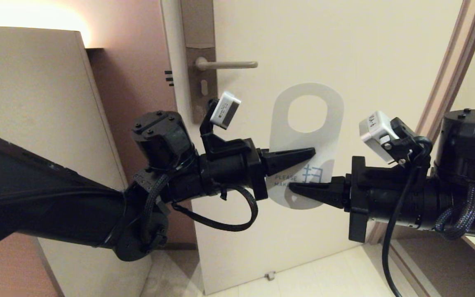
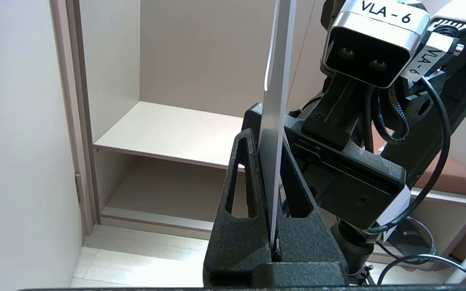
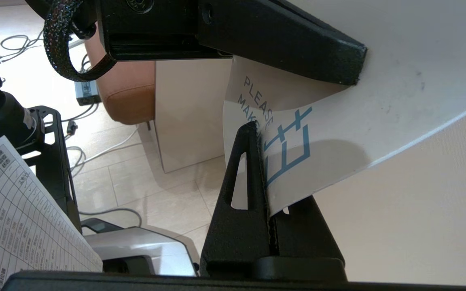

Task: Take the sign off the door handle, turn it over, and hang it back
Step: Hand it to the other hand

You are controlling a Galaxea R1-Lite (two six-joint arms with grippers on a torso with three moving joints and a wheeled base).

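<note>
Door handle [image 1: 226,64] bare at upper left; sign [image 1: 308,123] is off it, held in the air before the door, below and right of the lever. Left gripper [image 1: 305,153] clenched on the sign's left edge at mid-height; right gripper [image 1: 299,189] clenched on the lower part from the other side. White face shows, blue "PLEASE MAKE…" print and a large blue character, oval hole uppermost. Judgement: removal done; a two-handed transfer for the flip seems under way; rehanging remains.
</note>
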